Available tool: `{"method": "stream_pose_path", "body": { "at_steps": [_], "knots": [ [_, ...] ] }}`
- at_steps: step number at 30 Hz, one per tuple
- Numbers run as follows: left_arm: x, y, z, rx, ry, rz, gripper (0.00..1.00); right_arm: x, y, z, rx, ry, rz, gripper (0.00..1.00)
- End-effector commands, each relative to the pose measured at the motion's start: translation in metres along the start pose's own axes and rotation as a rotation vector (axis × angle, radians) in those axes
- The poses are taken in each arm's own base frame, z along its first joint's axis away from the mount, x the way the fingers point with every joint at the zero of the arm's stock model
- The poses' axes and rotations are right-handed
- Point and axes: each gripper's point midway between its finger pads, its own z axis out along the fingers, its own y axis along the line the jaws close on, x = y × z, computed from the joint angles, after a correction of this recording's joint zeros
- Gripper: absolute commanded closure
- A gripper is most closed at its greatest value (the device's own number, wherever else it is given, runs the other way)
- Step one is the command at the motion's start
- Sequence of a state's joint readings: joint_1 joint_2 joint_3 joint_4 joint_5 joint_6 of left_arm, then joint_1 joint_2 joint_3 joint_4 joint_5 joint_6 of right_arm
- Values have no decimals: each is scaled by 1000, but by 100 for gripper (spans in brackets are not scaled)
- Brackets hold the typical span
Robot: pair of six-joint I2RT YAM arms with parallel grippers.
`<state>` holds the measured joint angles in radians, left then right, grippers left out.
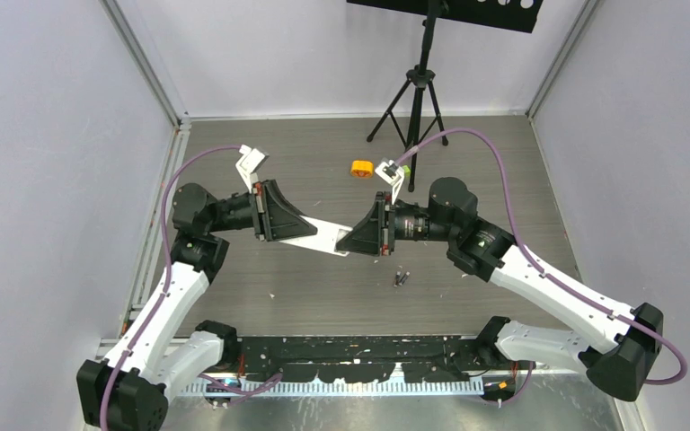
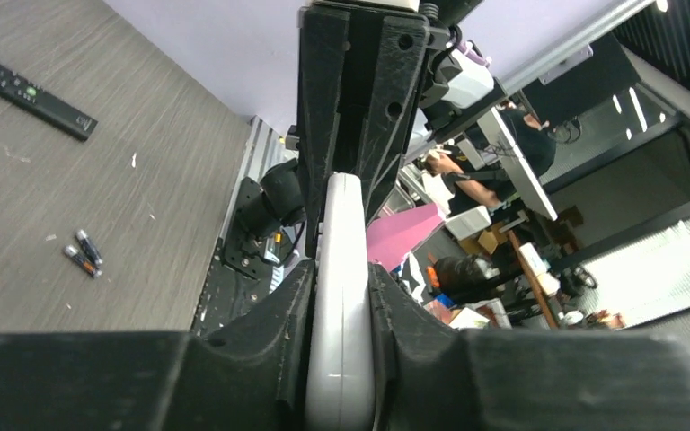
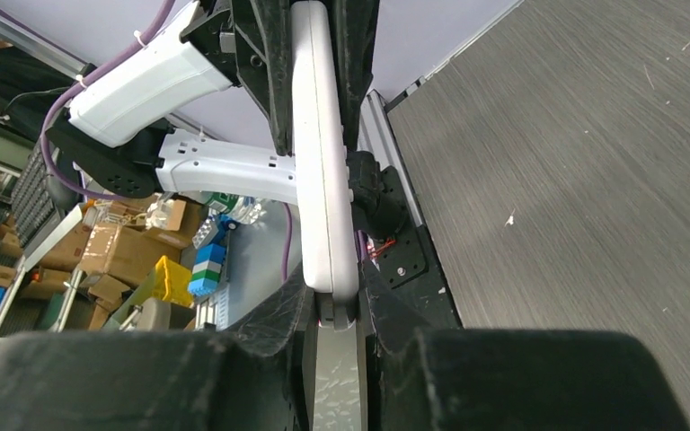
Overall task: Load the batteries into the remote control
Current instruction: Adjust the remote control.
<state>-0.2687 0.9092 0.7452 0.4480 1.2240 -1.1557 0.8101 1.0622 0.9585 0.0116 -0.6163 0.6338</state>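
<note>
At mid-frame the remote (image 1: 322, 241) is clamped at opposite ends by the left gripper (image 2: 341, 305) and the right gripper (image 3: 332, 314), so any pull is best kept straight and untwisted.

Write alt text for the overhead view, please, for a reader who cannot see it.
Above a grey table, a robot's left gripper and right gripper each clamp one end of a white remote. Small batteries lie on the table nearer the robot's base, and an orange block sits farther back by a tripod.
</note>
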Motion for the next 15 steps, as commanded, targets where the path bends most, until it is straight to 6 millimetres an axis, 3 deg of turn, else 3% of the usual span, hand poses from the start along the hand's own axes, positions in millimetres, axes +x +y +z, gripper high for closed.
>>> {"method": "stream_pose_path", "body": {
  "at_steps": [1, 3, 4, 5, 8, 10, 15],
  "knots": [
    [21, -24, 3, 90, 101, 86, 85, -25, 3, -2, 34, -77, -50, 100],
    [21, -24, 2, 90, 94, 112, 99, -25, 1, -3, 49, -78, -49, 100],
    [20, -23, 3, 82, 85, 125, 100, -25, -2, -4, 68, -78, -43, 99],
    [19, -21, 3, 71, 75, 140, 100, -25, -5, -5, 85, -79, -40, 93],
    [13, -9, 3, -24, 21, 190, 100, -28, -18, -12, 164, -114, -31, 50],
    [5, 6, 0, -140, -34, 226, 100, -30, -25, -19, 216, -148, -26, 37],
    [-15, 49, -16, -429, -153, 248, 100, -29, -61, -40, 434, -214, 27, 30]
  ]
}}
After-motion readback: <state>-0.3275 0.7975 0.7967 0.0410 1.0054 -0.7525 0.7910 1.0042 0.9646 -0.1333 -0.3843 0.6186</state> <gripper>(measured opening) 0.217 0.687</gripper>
